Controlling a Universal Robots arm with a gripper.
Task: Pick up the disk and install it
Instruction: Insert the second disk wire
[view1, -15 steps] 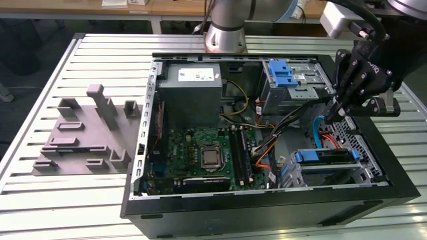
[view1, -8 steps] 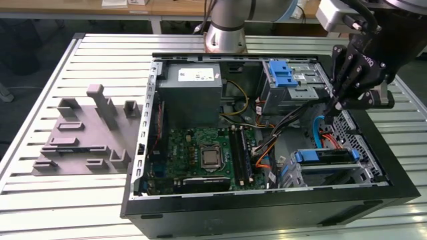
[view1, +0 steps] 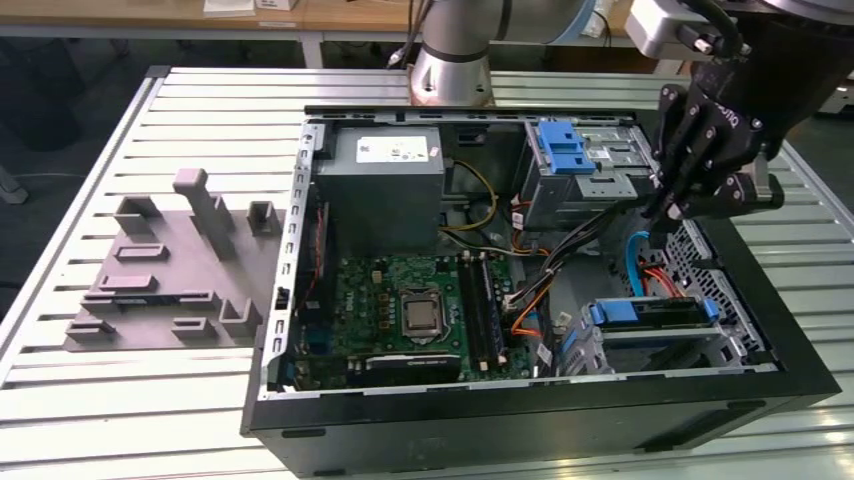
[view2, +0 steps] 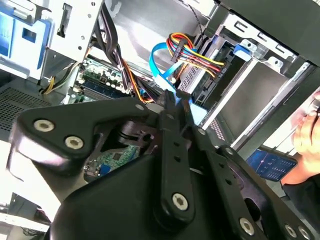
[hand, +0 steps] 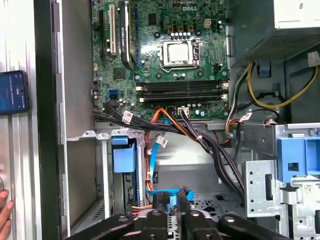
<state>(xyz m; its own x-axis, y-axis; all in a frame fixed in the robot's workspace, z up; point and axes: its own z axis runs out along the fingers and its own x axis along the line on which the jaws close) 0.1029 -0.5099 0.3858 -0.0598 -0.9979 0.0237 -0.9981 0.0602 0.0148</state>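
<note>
Hovering how, those fingers? (Desk)

Drawn almost together, gripping nothing: the gripper hangs inside the open computer case, just above a blue cable. (Photographer)

And the disk? (Desk)

Seated in its bay by the case wall, blue frame upward, near the gripper; the exterior view shows the disk lying level there. (Photographer)

Risks? (Desk)

The loose wire bundle runs close by the fingertips; I judge any sideways move could snag it or tug a plug. (Photographer)

Views differ? (Desk)

The first wrist view alone catches a phone and a person's hand outside the case; the exterior view adds a grey fixture on the table. (Photographer)
</note>
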